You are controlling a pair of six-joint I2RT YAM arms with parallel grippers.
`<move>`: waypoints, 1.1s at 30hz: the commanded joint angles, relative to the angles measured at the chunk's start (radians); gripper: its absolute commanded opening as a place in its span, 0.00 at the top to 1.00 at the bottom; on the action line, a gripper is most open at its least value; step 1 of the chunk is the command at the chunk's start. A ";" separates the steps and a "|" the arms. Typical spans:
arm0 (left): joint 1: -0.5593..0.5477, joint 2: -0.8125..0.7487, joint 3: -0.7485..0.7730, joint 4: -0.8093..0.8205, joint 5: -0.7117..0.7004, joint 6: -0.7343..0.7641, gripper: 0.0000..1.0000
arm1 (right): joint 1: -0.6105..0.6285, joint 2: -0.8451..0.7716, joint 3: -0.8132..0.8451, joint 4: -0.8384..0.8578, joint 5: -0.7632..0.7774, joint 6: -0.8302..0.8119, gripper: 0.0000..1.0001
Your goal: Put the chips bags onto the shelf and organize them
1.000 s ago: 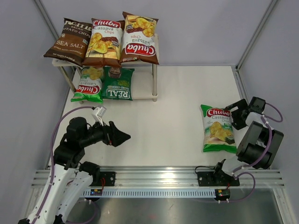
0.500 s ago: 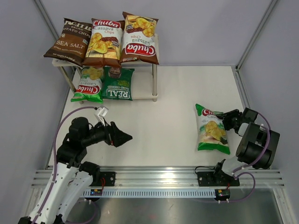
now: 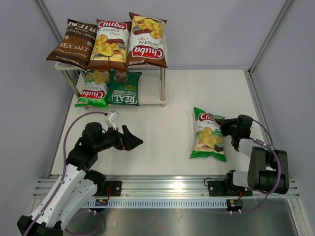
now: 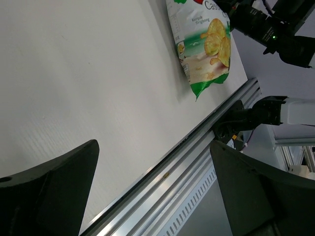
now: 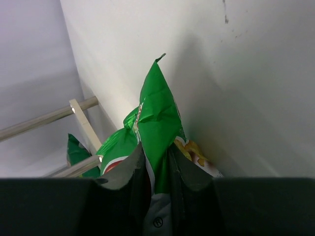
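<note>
Right jaws are pinched shut on the edge of a green Chuba bag point(image 3: 207, 136), which sits toward the near right corner of the counter point(image 3: 165, 125). Left jaws gape wide, empty, left of the counter's middle. The shelf point(image 3: 151, 100) in the far left corner holds five other bags point(image 3: 109, 44).

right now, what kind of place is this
Probably a robot test cell, not a shop: plain grey walls box in a white table, a silver aluminium mounting rail edges it, and a small cream two-tier shelf holds glossy chip bags.
</note>
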 commanded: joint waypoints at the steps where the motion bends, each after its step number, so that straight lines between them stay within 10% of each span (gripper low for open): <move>1: -0.082 0.026 -0.060 0.188 -0.154 -0.078 0.01 | 0.083 -0.066 -0.005 0.012 0.142 0.203 0.88; 12: -0.374 0.314 -0.239 0.838 -0.296 -0.134 0.01 | 0.233 -0.216 0.060 -0.045 0.183 0.317 1.00; 33: -0.518 0.816 -0.204 1.668 -0.277 -0.025 0.01 | 0.333 -0.571 0.110 -0.125 0.092 0.494 1.00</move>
